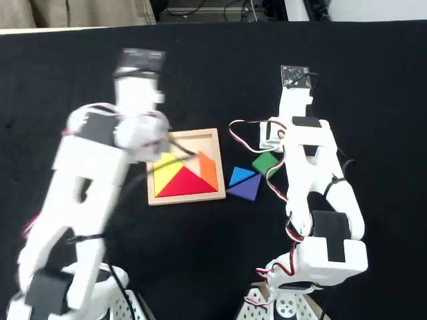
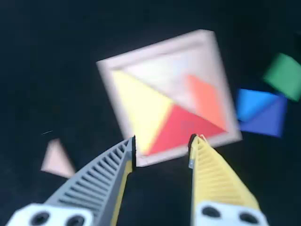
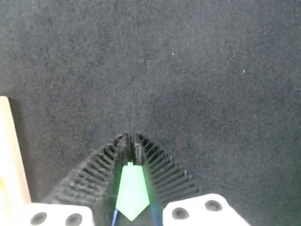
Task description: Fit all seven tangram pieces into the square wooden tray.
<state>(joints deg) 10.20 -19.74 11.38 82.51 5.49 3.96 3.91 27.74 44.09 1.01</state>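
The square wooden tray (image 1: 193,133) holds a yellow triangle (image 1: 167,170), a red triangle (image 1: 190,183) and an orange piece (image 1: 209,170). A blue triangle (image 1: 241,176), a purple triangle (image 1: 247,190) and a green square (image 1: 265,162) lie on the black table just right of it. My left gripper (image 2: 162,141) hangs open above the tray's (image 2: 150,47) near rim, nothing between its grey and yellow fingers. A pink triangle (image 2: 56,157) lies on the table beside it. My right gripper (image 3: 130,136) is shut and empty over bare table, with the green piece (image 3: 131,193) showing beneath its fingers.
The left arm (image 1: 100,153) leans over the tray's left side and covers the table there. The right arm (image 1: 303,143) stands right of the loose pieces, its cables looping above them. The tray's edge (image 3: 9,150) is beside the right gripper. Black cloth covers the table.
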